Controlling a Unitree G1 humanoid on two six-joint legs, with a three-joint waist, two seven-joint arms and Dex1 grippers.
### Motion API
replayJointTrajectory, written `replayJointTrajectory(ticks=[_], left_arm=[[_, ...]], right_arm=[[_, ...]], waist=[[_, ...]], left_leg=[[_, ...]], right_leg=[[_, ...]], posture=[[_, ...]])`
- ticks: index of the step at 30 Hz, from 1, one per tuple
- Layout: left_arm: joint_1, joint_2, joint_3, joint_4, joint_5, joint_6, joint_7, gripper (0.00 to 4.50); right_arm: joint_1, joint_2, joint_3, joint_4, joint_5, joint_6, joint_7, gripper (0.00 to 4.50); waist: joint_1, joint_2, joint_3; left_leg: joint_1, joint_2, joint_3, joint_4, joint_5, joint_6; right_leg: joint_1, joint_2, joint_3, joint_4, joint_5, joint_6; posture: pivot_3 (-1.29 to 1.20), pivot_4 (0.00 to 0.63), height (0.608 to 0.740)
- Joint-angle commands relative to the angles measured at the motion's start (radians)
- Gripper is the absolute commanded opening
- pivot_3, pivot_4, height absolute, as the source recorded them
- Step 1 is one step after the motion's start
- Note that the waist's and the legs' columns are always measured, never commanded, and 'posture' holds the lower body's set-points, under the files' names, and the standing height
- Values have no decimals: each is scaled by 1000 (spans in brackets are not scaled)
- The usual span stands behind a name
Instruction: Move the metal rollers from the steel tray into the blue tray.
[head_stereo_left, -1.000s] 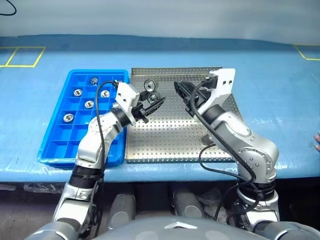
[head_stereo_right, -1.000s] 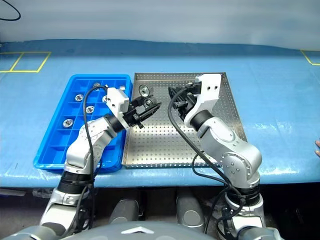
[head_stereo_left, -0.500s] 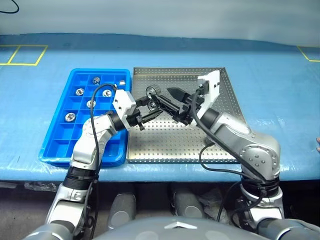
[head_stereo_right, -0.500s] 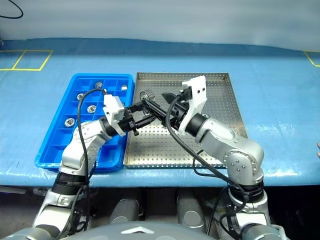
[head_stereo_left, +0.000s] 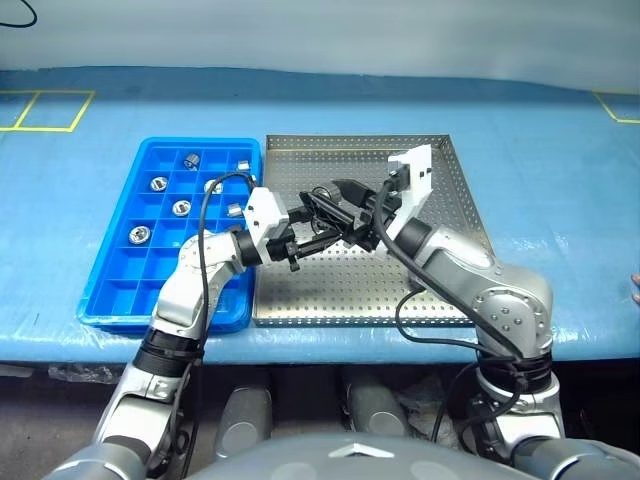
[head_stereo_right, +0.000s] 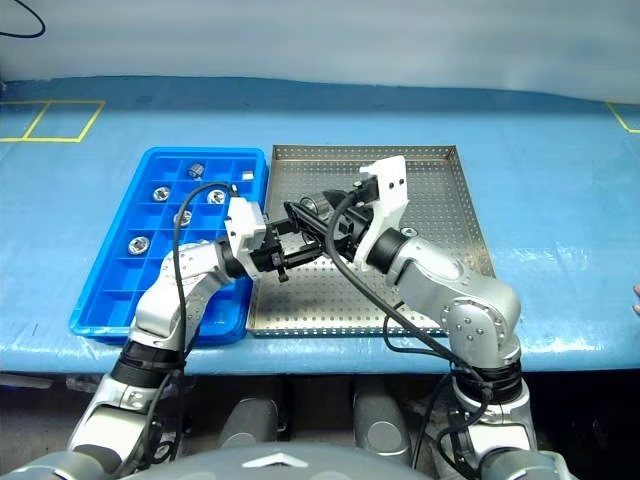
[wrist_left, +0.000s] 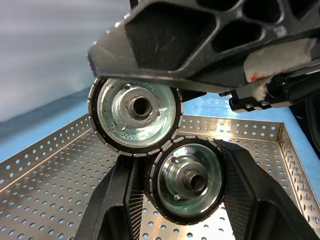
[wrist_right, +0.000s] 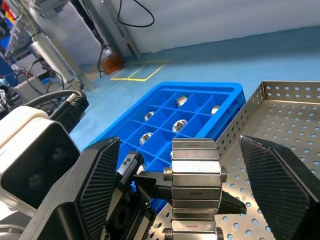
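Here two ribbed, shiny metal rollers (wrist_left: 186, 178) show dark central bores

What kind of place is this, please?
Probably a factory floor or a robot test workshop. A long bench with a blue cover holds a steel tray and a blue tray for sorting metal rollers. Yellow tape squares mark the cover, and equipment with cables stands behind.

Blue tray (head_stereo_left: 110, 290) left of, beside steel tray (head_stereo_left: 440, 290).
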Motion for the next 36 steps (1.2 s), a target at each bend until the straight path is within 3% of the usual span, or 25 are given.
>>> replayJointTrajectory(ticks=[1,10,18,24,32,36], left_arm=[[-23,-7,3,-52,-25,7,-3,1892],[-26,-13,7,-91,-47,35,2,1892],[-29,-20,1,-104,-51,47,1,1892],[-12,2,-32,-70,25,55,37,1892],[9,11,-27,-20,78,48,88,4493],[8,0,-15,-8,79,38,107,4500]], right_arm=[[3,7,-3,-11,-19,-12,1,3872],[14,22,-9,0,-47,-14,0,1310],[21,43,-25,-7,-63,-33,-7,1312],[-4,70,-58,-31,-80,-67,-41,1312],[-64,94,-106,-53,-99,-95,-92,1312],[-91,93,-120,-55,-99,-104,-104,1312]], waist=[[0,0,0],[0,0,0],[1,0,0],[1,0,0],[0,0,0],[-1,0,0]], left_leg=[[0,0,0,0,0,0],[0,0,0,0,0,0],[0,0,0,0,0,0],[0,0,0,0,0,0],[0,0,0,0,0,0],[0,0,0,0,0,0]], right_leg=[[0,0,0,0,0,0],[0,0,0,0,0,0],[0,0,0,0,0,0],[0,0,0,0,0,0],[0,0,0,0,0,0],[0,0,0,0,0,0]], posture=[[-47,150,740],[-40,150,740],[-40,150,740],[-40,150,740],[-55,150,740],[-53,150,740]])
